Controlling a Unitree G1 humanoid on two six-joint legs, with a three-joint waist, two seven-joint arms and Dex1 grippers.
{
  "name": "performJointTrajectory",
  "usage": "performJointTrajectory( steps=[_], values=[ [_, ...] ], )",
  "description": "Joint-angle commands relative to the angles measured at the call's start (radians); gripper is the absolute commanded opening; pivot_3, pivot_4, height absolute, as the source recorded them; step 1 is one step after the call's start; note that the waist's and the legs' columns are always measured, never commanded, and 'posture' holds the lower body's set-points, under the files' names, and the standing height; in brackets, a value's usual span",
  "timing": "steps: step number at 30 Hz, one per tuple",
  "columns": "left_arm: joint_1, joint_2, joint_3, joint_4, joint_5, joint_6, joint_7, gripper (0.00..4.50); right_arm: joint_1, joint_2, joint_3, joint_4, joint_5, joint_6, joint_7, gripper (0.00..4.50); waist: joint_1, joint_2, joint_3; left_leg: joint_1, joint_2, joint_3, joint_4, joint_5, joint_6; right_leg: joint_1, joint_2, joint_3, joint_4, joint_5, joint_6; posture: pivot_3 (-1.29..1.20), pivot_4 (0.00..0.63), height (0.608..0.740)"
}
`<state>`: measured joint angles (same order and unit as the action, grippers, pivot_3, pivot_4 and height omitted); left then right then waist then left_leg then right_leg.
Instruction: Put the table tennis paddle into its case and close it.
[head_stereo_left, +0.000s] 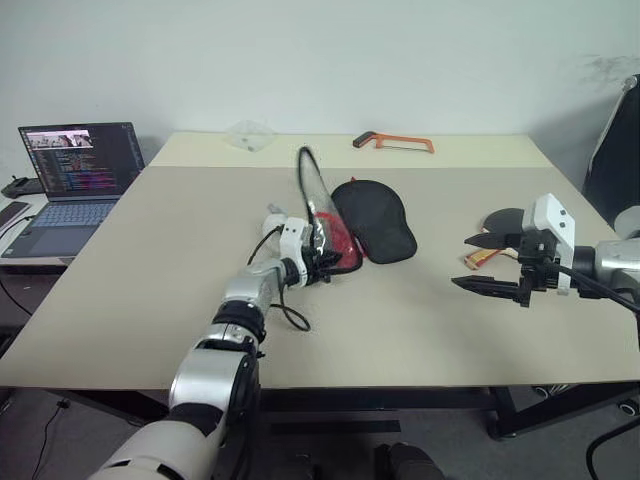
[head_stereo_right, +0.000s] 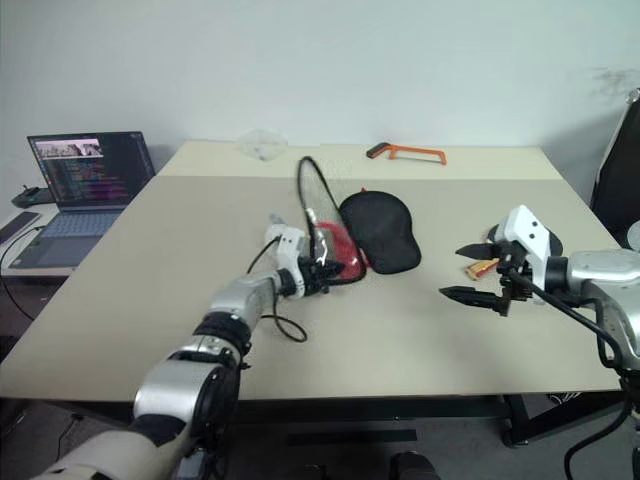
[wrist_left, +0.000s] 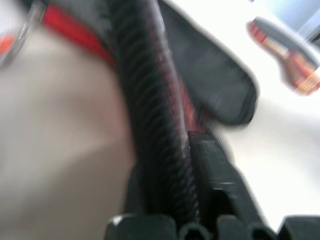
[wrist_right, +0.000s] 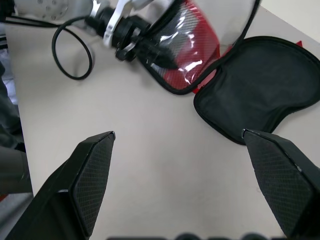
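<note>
The case (head_stereo_left: 372, 220) lies open at the middle of the table, one black half flat. Its other half, red at the bottom, stands lifted on edge (head_stereo_left: 318, 205). My left gripper (head_stereo_left: 322, 264) is at that lifted half's lower end; the left wrist view has the black zip edge (wrist_left: 155, 115) clamped between its fingers. The table tennis paddle lies to the right, black face (head_stereo_left: 503, 218) and wooden handle (head_stereo_left: 481, 260) partly behind my right gripper (head_stereo_left: 462, 262). That gripper hovers open above the table, pointing at the case (wrist_right: 260, 85), nothing between its fingers.
An open laptop (head_stereo_left: 80, 165) sits on a side desk at the left. An orange hacksaw (head_stereo_left: 395, 142) and a clear plastic bag (head_stereo_left: 250, 135) lie at the far edge. A black cable (head_stereo_left: 290, 315) loops off my left wrist. A dark chair (head_stereo_left: 615, 150) stands at the right.
</note>
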<state>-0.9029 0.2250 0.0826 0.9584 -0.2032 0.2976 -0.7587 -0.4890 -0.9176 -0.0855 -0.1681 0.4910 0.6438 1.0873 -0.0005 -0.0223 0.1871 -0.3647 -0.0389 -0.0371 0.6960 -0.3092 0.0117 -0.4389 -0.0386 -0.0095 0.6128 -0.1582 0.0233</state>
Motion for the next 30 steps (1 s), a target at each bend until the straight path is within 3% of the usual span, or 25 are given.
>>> performJointTrajectory(
  steps=[1,4,8,14,17,22,30],
  values=[
    [0.052,0.034,-0.001,-0.211,-0.016,0.075,0.004,1.99,-0.086,0.067,0.026,0.039,-0.033,0.024,-0.104,4.50,-0.003,0.000,0.000,0.000,0.001,0.000,0.000,0.000,0.000,0.000,0.000,0.000,0.000,0.000,0.000,0.00,0.150,0.740],
    [0.116,0.079,-0.020,-0.377,-0.005,0.079,-0.007,3.02,-0.171,0.185,0.051,0.125,-0.102,0.091,-0.296,4.50,-0.005,0.000,0.000,0.000,0.001,0.000,0.000,0.000,0.000,0.000,0.000,0.000,0.001,0.001,-0.002,0.00,0.150,0.740],
    [0.199,0.166,-0.033,-0.598,-0.033,0.151,-0.072,3.02,-0.247,0.373,0.031,0.219,-0.145,0.229,-0.552,4.50,-0.003,0.000,0.000,-0.001,0.002,-0.001,0.000,0.001,-0.002,-0.002,0.000,0.003,0.002,0.002,-0.004,0.00,0.150,0.740],
    [0.428,0.434,-0.090,-0.917,-0.039,0.194,-0.258,3.02,-0.313,0.628,-0.040,0.383,-0.173,0.221,-0.815,4.50,-0.010,0.001,0.000,-0.002,0.002,0.000,-0.004,0.002,-0.005,-0.007,-0.001,0.005,0.004,0.002,-0.006,0.00,0.150,0.740],
    [0.485,0.499,-0.058,-0.949,-0.040,0.210,-0.252,3.02,-0.341,0.694,-0.062,0.467,-0.178,0.174,-0.870,4.50,-0.006,0.001,0.000,-0.004,0.002,-0.001,-0.004,0.001,-0.002,-0.008,-0.001,0.003,0.004,0.001,-0.006,0.00,0.150,0.740],
    [0.484,0.506,-0.041,-0.950,-0.037,0.230,-0.189,3.02,-0.374,0.754,-0.087,0.525,-0.168,0.143,-0.906,4.50,-0.002,0.001,0.000,-0.002,0.000,-0.004,-0.003,0.001,-0.002,-0.004,0.000,-0.001,0.005,0.001,-0.006,0.00,0.150,0.740],
    [0.522,0.612,0.160,-1.126,-0.299,0.350,-0.321,3.02,-0.374,0.821,-0.065,0.573,-0.200,0.142,-0.952,4.50,-0.030,0.001,0.000,-0.001,0.002,-0.003,-0.004,0.001,-0.002,-0.005,0.000,0.000,0.006,0.000,-0.007,0.00,0.150,0.740]
  ],
)
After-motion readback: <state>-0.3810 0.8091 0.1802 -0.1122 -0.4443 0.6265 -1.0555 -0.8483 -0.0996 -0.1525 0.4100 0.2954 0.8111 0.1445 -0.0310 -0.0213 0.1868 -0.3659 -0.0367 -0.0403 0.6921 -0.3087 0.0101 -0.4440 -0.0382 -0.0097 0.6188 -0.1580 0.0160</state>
